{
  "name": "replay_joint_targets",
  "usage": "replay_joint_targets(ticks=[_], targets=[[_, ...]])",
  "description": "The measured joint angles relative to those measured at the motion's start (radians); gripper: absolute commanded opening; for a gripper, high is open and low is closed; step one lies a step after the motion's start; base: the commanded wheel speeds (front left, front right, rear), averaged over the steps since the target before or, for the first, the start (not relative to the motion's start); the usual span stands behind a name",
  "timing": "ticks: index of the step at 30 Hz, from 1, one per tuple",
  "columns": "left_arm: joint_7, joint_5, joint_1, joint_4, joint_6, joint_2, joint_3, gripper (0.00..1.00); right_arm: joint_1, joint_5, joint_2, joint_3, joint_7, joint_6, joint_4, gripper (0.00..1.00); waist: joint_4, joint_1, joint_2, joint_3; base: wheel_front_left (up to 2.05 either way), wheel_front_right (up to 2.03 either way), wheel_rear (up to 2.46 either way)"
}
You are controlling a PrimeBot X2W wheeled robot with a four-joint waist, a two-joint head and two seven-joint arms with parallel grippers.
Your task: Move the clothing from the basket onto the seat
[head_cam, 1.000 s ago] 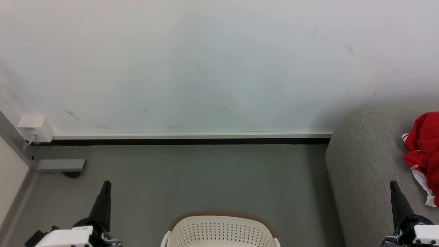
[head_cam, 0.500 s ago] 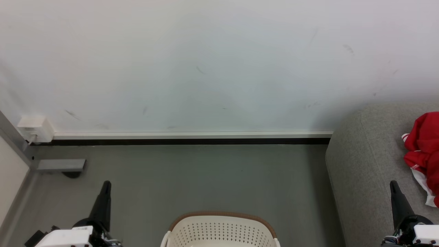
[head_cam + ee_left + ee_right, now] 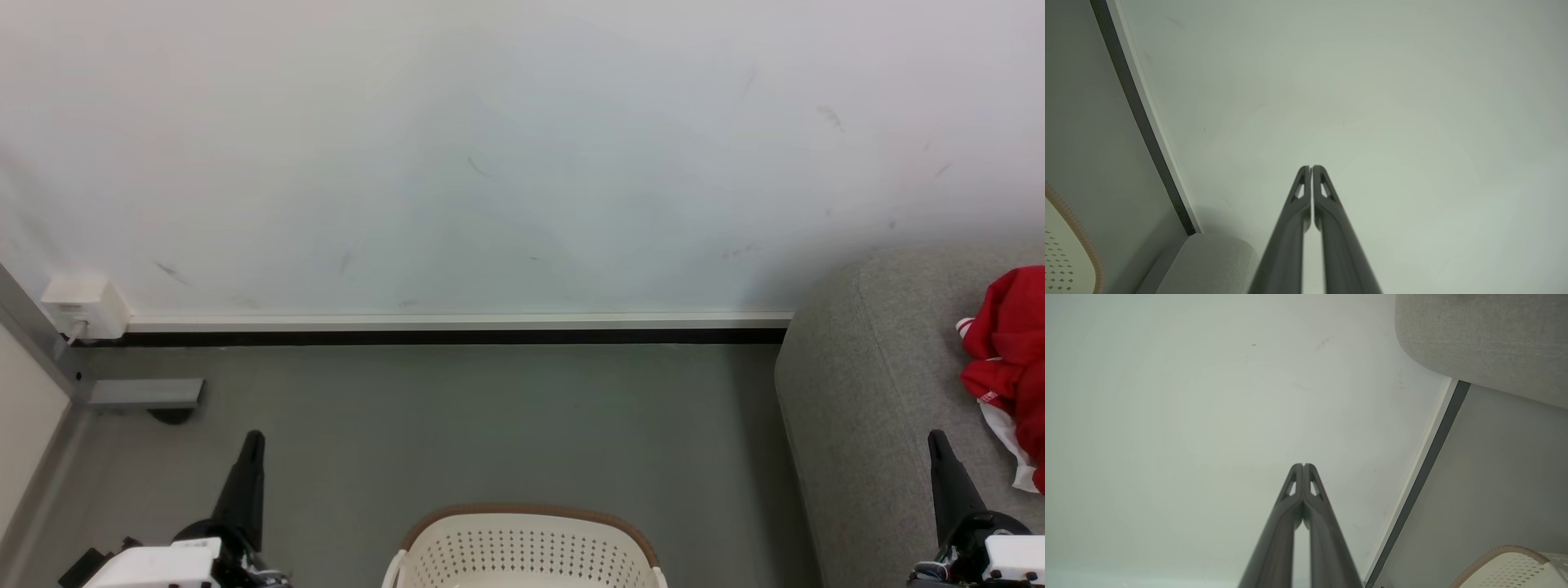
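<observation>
Unchanged from a second earlier: crumpled bright red fabric clothing (image 3: 1008, 359) with white striped trim, heaped on large light grey upholstered seat (image 3: 873, 392) at right; oval cream perforated plastic basket (image 3: 522, 551) with brown rim on grey floor (image 3: 490, 408), between left gripper (image 3: 254, 439) and right gripper (image 3: 936, 439), both pressed fully together, gripping nothing.

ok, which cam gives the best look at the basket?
Head view: the basket sits bottom centre, showing its brown rim arc and perforated wall, near part cut off. Left wrist view has a sliver of it at lower left; right wrist view a corner at lower right.
</observation>
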Motion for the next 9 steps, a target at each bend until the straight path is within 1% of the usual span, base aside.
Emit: replay_joint_targets(ticks=[9], targets=[[0.0, 0.0, 0.0, 0.0, 0.0, 0.0, 0.0, 0.0, 0.0, 0.0, 0.0, 0.0, 0.0, 0.0, 0.0, 0.0, 0.0, 0.0, 0.0, 0.0, 0.0, 0.0, 0.0]])
